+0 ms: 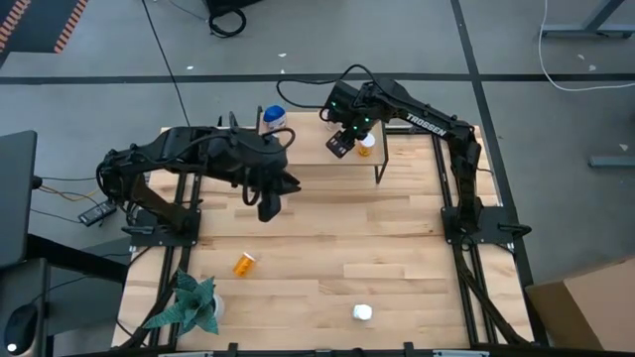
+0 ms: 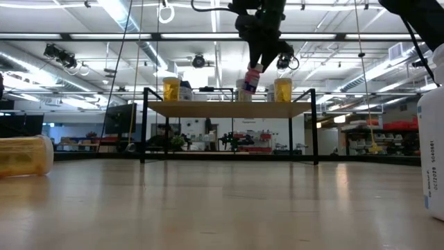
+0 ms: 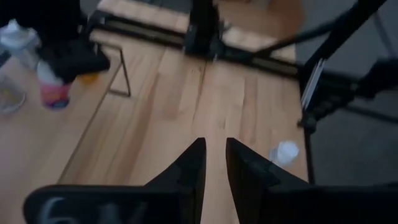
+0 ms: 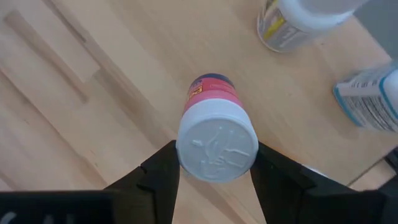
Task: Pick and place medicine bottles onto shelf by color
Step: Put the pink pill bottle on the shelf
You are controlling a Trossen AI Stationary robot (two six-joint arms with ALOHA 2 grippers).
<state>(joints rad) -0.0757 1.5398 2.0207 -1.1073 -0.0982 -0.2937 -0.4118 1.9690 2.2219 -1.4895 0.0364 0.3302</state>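
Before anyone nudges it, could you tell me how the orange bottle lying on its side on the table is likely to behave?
The orange bottle lies on its side on the bare table, so a sideways push would probably roll it. It looks like a small, rigid plastic cylinder, likely light. Its smooth round body might slip between fingers unless gripped squarely.

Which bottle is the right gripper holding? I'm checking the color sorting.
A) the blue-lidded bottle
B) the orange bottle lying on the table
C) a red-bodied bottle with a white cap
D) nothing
C: the right wrist view shows the right gripper clamped on the white cap of the red-bodied bottle, held above the shelf.
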